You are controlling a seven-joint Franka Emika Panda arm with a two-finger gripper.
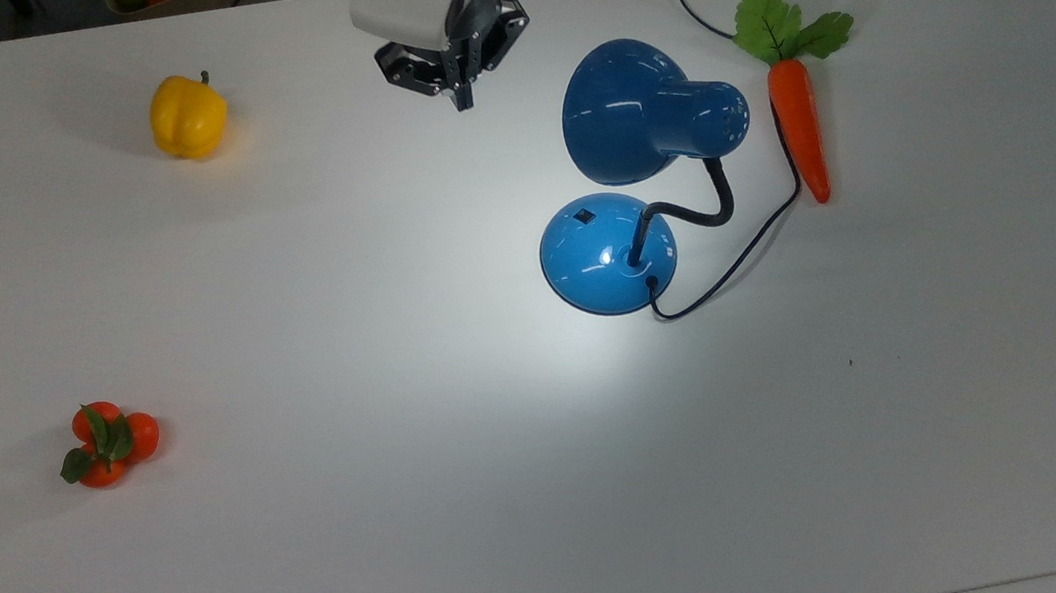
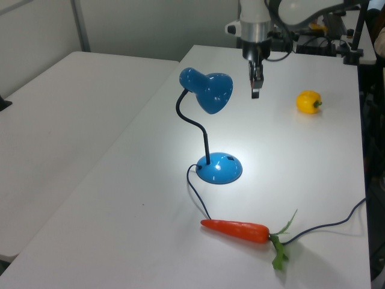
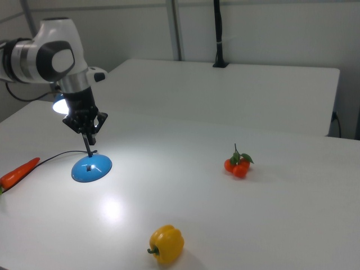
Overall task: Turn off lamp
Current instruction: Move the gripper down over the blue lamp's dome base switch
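Glossy blue desk lamp [image 1: 639, 137], dome shade, black bendy neck, round base with small black switch [image 1: 585, 217]: stands lit on the white worktop [image 1: 413, 512], right of centre in the top view; bright pool around the base. Thin black cord [image 1: 735, 261] loops off the base. Orange plastic carrot [image 1: 797, 124] beside it, on the cord. End effector [image 1: 461, 98]: fingers pressed together, hanging above the worktop near the shade, apart from the lamp. Yellow bell pepper [image 1: 187, 116] and tomato cluster [image 1: 108, 444] well apart.

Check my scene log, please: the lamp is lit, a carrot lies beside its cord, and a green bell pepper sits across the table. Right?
One slip: the bell pepper is yellow, not green, as the top view shows. The lamp is lit, and the carrot lies beside its cord.
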